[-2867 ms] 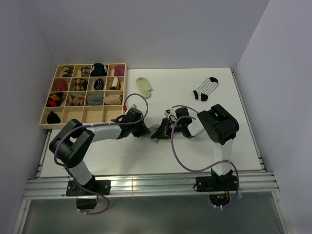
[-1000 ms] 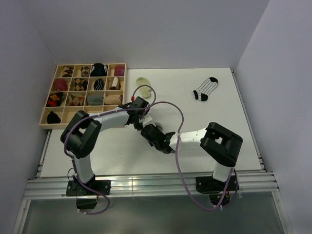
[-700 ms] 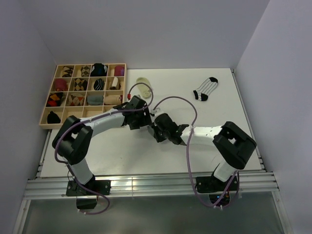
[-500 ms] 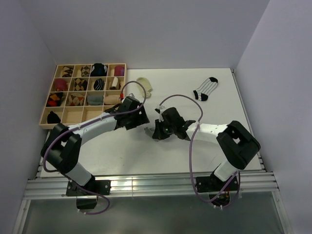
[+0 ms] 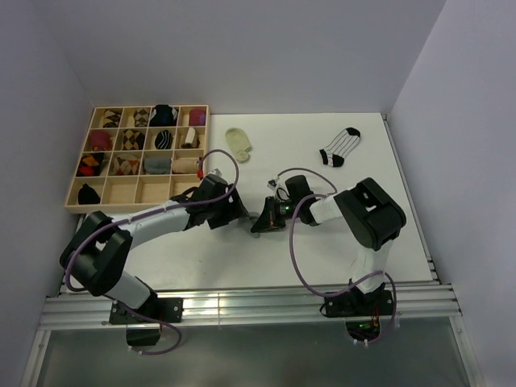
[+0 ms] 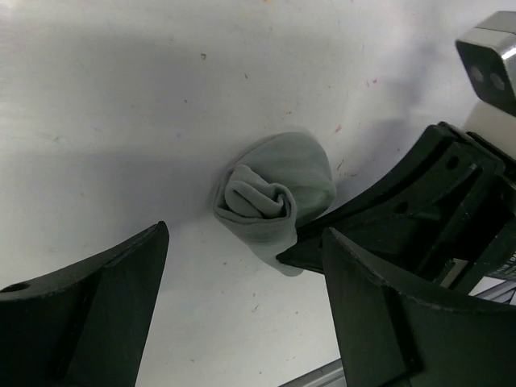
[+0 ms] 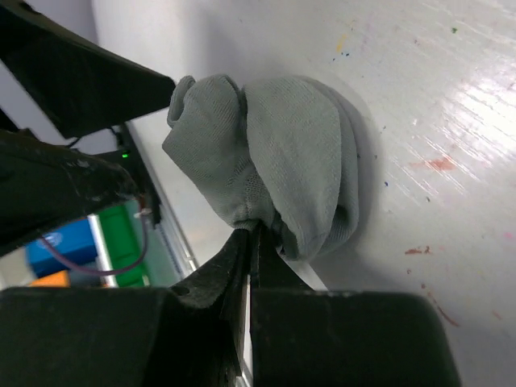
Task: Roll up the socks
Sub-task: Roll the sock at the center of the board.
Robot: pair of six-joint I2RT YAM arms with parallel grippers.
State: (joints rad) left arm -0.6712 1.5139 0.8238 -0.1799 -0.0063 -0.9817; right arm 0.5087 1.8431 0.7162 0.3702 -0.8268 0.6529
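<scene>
a rolled grey fabric sock (image 6: 270, 197) is lying between the spread fingers of the left gripper (image 6: 243, 243) — the right gripper (image 6: 310, 242) is touching its edge.

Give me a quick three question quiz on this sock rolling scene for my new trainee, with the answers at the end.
1. Which arm pinches the rolled grey sock? A the left, B the right, C neither.
2. True or false: the left gripper is shut on the grey sock.
3. How many socks lie flat on the table, away from both arms?

Key
1. B: the right gripper is shut on the roll's edge.
2. False: its jaws stand open, close by the roll.
3. Two: the cream sock and the striped sock.
</scene>
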